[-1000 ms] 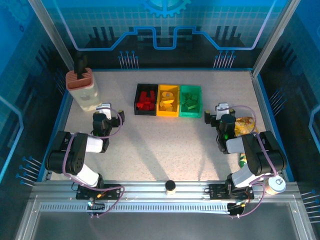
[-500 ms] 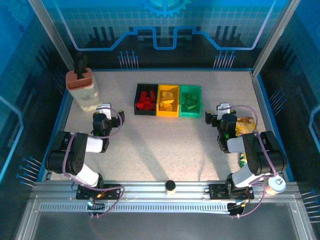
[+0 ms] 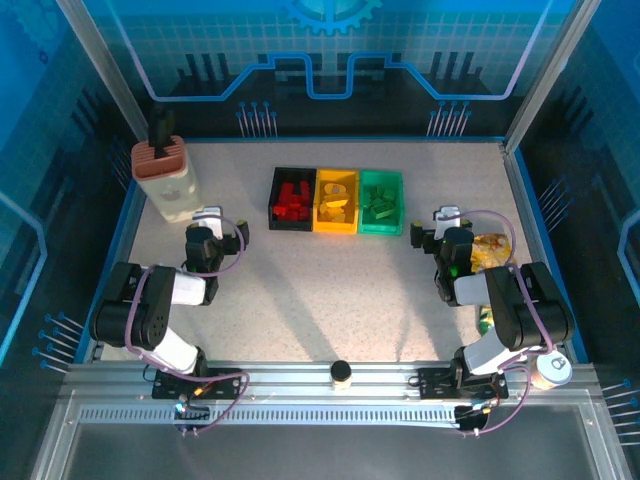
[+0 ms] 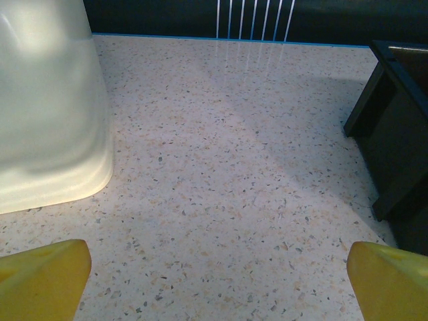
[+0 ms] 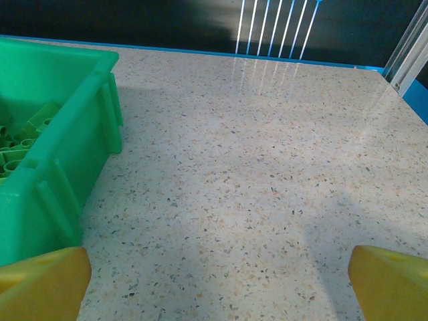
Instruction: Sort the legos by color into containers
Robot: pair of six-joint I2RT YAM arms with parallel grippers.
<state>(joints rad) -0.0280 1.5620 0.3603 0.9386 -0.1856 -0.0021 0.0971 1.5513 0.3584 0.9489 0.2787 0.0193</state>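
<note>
Surface: pale speckled table (image 3: 330, 275) with blue trim along its edges; it lay evenly lit, with soft arm shadows across the middle.
Room: blue patterned panels stood behind the far edge and along both sides, with slanted metal posts at the far corners. A ribbed aluminium rail ran along the near edge and carried both arm bases.
Containers: three bins stood in one row, wall touching wall, at the middle of the table's far half.
Black bin (image 3: 274, 200): left end of the row; it held the red legos (image 3: 292, 203) in a loose heap.
Yellow bin (image 3: 336, 230): middle of the row; it held the yellow legos (image 3: 337, 200).
Green bin (image 3: 400, 205): right end of the row; it held the green legos (image 3: 379, 203), and their studs showed over the wall in the right wrist view.
Beige holder (image 3: 165, 180): upright at the far left corner, brown-topped, well apart from the bins.
Yellow packet (image 3: 492, 248): lay by the right edge, just beside the right arm.
Small dark-capped object (image 3: 341, 373): sat at the middle of the near edge, between the arm bases.
Left gripper (image 4: 217, 284): low over the table, between the holder's pale base and the black bin's near corner. Its yellow fingertips were spread wide, with only bare table between them.
Right gripper (image 5: 217, 281): low over the table just right of the green bin. Its fingertips were equally wide apart and gripped nothing.
</note>
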